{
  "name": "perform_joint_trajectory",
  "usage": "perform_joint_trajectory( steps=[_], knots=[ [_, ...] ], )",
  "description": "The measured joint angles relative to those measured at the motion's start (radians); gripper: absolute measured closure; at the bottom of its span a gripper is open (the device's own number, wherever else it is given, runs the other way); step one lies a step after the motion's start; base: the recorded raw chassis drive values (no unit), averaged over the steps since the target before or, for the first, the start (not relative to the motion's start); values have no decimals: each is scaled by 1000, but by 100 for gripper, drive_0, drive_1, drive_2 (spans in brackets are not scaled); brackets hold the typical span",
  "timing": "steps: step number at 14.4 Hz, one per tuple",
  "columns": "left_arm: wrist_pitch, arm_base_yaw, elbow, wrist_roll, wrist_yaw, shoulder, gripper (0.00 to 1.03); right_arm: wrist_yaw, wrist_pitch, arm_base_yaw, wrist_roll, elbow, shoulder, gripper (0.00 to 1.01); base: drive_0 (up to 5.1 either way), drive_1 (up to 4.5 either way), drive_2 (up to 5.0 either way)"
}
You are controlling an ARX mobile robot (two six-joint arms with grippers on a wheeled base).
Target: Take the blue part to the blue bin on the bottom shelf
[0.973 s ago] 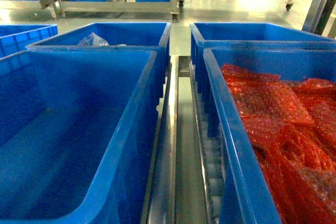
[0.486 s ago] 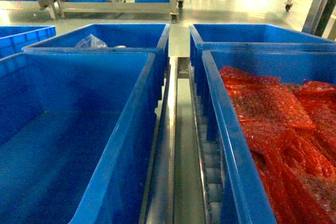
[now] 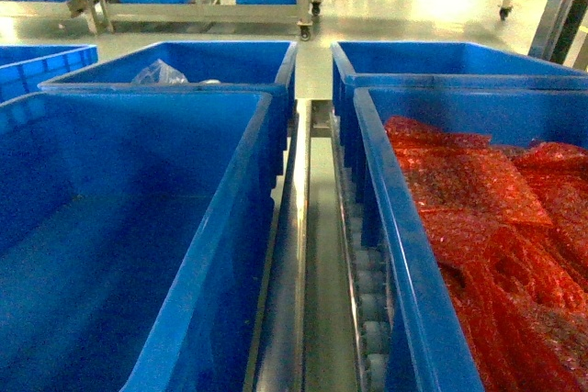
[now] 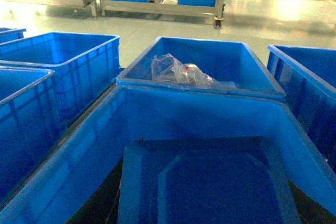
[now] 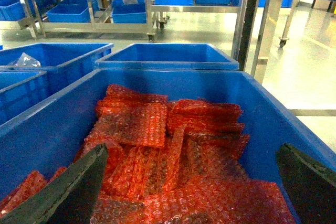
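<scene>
My head camera looks down on the blue bin (image 3: 138, 227), large and deep, at the left. Beside it, across a steel rail with white rollers (image 3: 367, 309), a matching tote (image 3: 395, 254) holds red bubble-wrap packets (image 3: 487, 218). Two more blue totes stand behind them; the left one (image 3: 230, 61) contains a clear plastic bag (image 3: 158, 72).

My left wrist camera hangs over the blue bin (image 4: 157, 114), and a dark blue boxy shape (image 4: 210, 182) fills the bottom of that view, seemingly the blue part. The left claw is partly open, seemingly held apart by something in its grip.

The right claw (image 5: 184, 203) is spread wide, its dark fingers (image 5: 68, 192) above the packets (image 5: 173, 145).
</scene>
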Motion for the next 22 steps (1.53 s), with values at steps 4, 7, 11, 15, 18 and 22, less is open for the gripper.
perform_joint_trajectory(
  steps=[4, 7, 11, 15, 18, 22],
  knots=[
    [0, 0, 0, 0, 0, 0, 60, 0, 0, 0, 0, 0, 0, 3, 2, 408, -404],
    [0, 0, 0, 0, 0, 0, 60, 0, 0, 0, 0, 0, 0, 3, 2, 408, -404],
    [0, 0, 0, 0, 0, 0, 60, 0, 0, 0, 0, 0, 0, 3, 2, 408, -404],
    [0, 0, 0, 0, 0, 0, 60, 0, 0, 0, 0, 0, 0, 3, 0, 0, 0],
    [0, 0, 0, 0, 0, 0, 60, 0, 0, 0, 0, 0, 0, 3, 0, 0, 0],
    [0, 0, 0, 0, 0, 0, 60, 0, 0, 0, 0, 0, 0, 3, 0, 0, 0]
  ],
)
